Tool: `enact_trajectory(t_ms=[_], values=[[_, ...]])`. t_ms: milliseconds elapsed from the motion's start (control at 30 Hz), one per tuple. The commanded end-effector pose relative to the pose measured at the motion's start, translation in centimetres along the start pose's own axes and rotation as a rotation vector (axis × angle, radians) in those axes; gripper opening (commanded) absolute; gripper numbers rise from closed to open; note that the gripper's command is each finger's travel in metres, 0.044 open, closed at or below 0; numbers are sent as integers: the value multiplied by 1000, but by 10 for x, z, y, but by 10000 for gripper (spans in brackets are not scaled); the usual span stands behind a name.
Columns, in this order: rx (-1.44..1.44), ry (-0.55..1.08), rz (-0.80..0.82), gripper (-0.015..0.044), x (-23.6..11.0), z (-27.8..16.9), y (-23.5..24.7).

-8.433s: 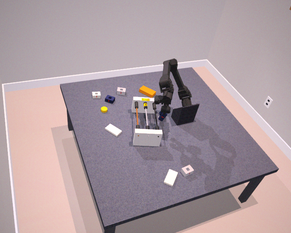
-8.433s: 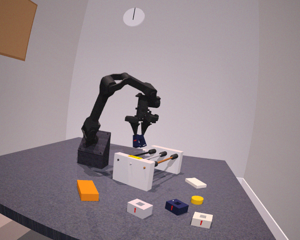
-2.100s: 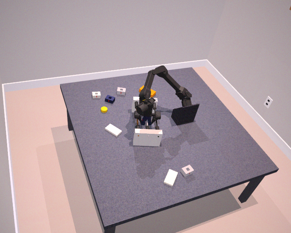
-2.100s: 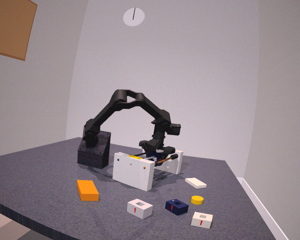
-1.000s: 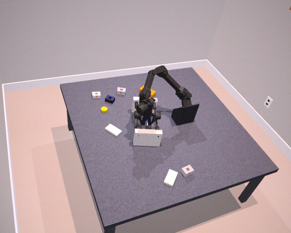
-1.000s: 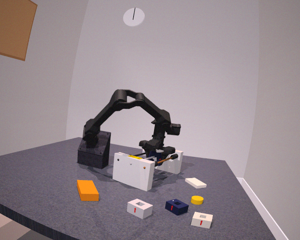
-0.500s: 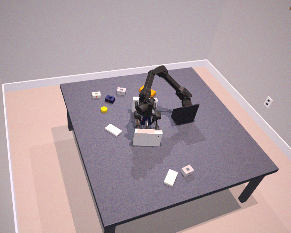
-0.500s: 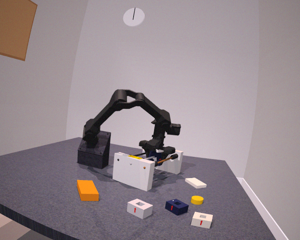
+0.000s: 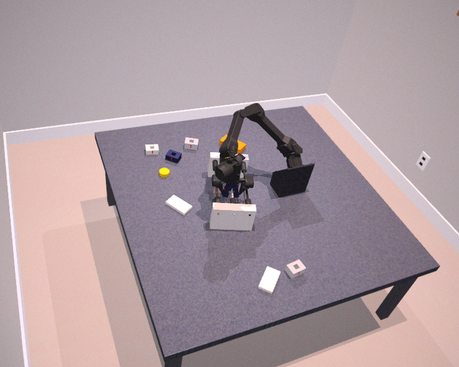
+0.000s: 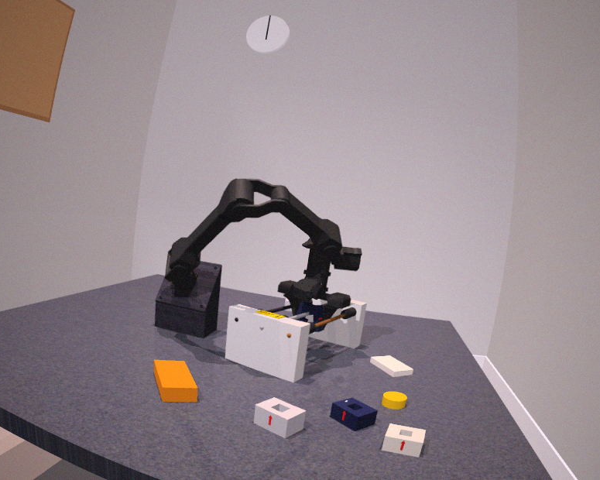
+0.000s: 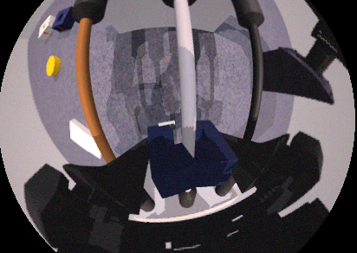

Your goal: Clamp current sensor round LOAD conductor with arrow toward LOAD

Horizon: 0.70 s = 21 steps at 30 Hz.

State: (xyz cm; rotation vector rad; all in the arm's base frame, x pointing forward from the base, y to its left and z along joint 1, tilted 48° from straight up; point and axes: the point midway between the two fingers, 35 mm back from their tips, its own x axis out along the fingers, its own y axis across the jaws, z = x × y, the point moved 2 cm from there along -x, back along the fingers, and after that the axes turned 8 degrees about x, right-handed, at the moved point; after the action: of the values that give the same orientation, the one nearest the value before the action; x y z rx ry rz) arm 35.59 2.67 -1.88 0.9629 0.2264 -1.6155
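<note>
The navy split-core sensor (image 11: pixel 186 172) (image 10: pixel 313 311) sits around the middle, white conductor (image 11: pixel 186 67) between two white end walls (image 9: pixel 233 221) (image 10: pixel 263 346). My gripper (image 11: pixel 181 137) (image 10: pixel 314 309) points down and is shut on the sensor, a finger on each side. In the wrist view a gap shows between the sensor's halves at the top, with the conductor in it; I cannot tell whether it is latched. An orange conductor (image 11: pixel 83 71) and a black conductor (image 11: pixel 257 84) run on either side. A yellow label (image 10: pixel 270 313) lies on one wall; its text is unreadable. The held sensor's arrow is not clear.
Closed sensors, two white (image 10: pixel 279 420) (image 10: pixel 403 447) and one navy (image 10: pixel 346 419), stand near a yellow disc (image 9: pixel 164 172) (image 10: pixel 394 399). An orange block (image 10: pixel 176 379) lies by one wall. White slabs (image 9: pixel 178 205) (image 9: pixel 269 279) and another white sensor (image 9: pixel 295 269) are on the table.
</note>
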Motion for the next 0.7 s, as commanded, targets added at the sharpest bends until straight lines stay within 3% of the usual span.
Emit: enact_trajectory(t_ms=[0, 667], values=[[0, 0, 1, 0, -1, 0, 0], [-6, -1, 32, 0, -16, 0, -1]])
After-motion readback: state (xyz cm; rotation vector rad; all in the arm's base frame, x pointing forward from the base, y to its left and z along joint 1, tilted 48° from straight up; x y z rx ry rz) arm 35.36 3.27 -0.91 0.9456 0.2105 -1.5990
